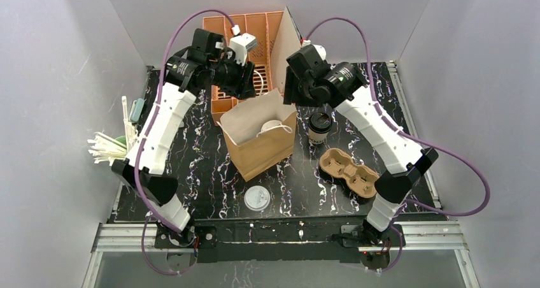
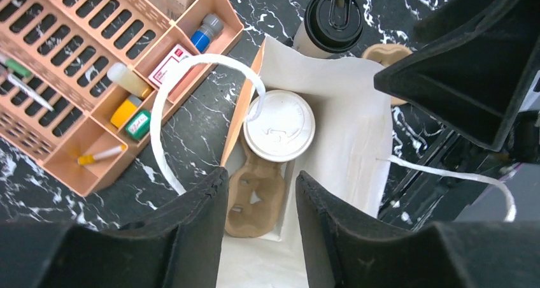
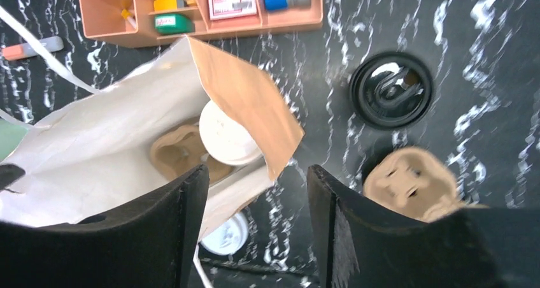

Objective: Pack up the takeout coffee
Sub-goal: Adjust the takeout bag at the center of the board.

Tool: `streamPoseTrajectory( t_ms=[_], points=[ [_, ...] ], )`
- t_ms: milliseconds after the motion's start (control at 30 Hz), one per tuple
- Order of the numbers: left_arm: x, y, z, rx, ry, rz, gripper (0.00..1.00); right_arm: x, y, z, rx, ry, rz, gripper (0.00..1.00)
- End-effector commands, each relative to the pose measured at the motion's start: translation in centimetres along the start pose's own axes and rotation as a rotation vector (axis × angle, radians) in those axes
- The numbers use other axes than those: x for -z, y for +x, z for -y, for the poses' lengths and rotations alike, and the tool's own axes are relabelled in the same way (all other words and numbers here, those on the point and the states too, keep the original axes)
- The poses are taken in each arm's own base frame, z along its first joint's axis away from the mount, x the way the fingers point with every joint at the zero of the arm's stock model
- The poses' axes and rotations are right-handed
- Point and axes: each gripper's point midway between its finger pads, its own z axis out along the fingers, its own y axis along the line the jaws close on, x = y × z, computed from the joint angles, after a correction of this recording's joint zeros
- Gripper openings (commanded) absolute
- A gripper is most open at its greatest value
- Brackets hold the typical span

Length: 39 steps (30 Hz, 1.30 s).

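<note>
Standing upright on the black marbled table (image 1: 204, 173) just to the right of the open brown paper bag (image 1: 261, 154), the small white paper cup (image 1: 319, 130) is capped with a black round plastic lid (image 3: 390, 90) and is not yet packed. The left gripper (image 2: 260, 180) is poised over the bag's mouth and the right gripper (image 3: 258, 173) over the bag's right rim. Each has its fingers spread apart, with nothing between them. Inside the bag a white-lidded cup (image 2: 279, 125) is seen, with a brown pulp carrier (image 2: 255, 199) under or beside it. The paper cup's long axis is vertical, so only its lid is presented to the right wrist camera, off to the right of the fingers. The right arm is judged the nearer. A sideways shift away from the bag, then a descent around the cup, would be called for.
</note>
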Motion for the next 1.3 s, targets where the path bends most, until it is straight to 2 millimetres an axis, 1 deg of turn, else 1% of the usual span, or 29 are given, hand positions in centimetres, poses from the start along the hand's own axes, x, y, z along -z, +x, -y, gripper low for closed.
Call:
streamPoseTrajectory(
  t_ms=[0,167,300,433,533,633,667,733,833,867,933,1033,1133,1267],
  points=[
    [0.5,0.3,1.1,-0.142,0.096,-0.044,0.4,0.8,2.3,-0.4,-0.265,-0.034,-0.075,0.65],
    [-0.8,0.8,-0.2,-0.154,0.063,-0.078,0.4,0.5,2.8,-0.5,-0.369,-0.048,-0.087,0.62],
    [-1.5,1.8,-1.3,-0.17,0.017,-0.101,0.46,0.0,3.2,-0.3,-0.424,-0.025,-0.106,0.62],
    [-2.2,2.8,-1.9,-0.174,0.006,-0.136,0.48,-0.5,3.6,-0.2,-0.452,-0.023,-0.118,0.62],
    [-2.8,3.2,-2.4,-0.169,-0.009,-0.149,0.52,-0.8,3.6,-0.3,-0.459,-0.031,-0.122,0.6],
    [-3.2,3.0,-3.0,-0.164,-0.033,-0.154,0.52,-1.1,3.7,-0.5,-0.46,-0.036,-0.125,0.58],
    [-3.4,3.0,-3.1,-0.158,-0.034,-0.156,0.5,-1.2,3.7,-0.5,-0.461,-0.037,-0.127,0.55],
    [-3.7,3.0,-3.1,-0.145,-0.032,-0.156,0.41,-1.4,3.6,-0.6,-0.461,-0.038,-0.128,0.48],
    [-3.9,3.4,-2.9,-0.126,-0.023,-0.165,0.27,-1.6,3.1,-0.5,-0.457,-0.042,-0.121,0.33],
    [-3.9,3.5,-2.8,-0.119,-0.021,-0.167,0.25,-1.7,2.8,-0.5,-0.452,-0.044,-0.115,0.28],
    [-3.9,4.1,-2.7,-0.101,-0.019,-0.18,0.24,-1.8,2.1,-0.4,-0.44,-0.049,-0.102,0.17],
    [-3.7,5.3,-2.4,-0.067,-0.014,-0.207,0.13,-2.3,1.5,-0.3,-0.413,-0.055,-0.097,0.03],
    [-3.3,5.5,-2.1,-0.007,-0.024,-0.207,0.01,-2.8,0.8,-0.4,-0.372,-0.068,-0.091,0.01],
    [-2.6,5.8,-1.2,0.158,-0.045,-0.219,0.0,-3.9,-0.8,-0.5,-0.267,-0.121,-0.06,0.01]
  ],
)
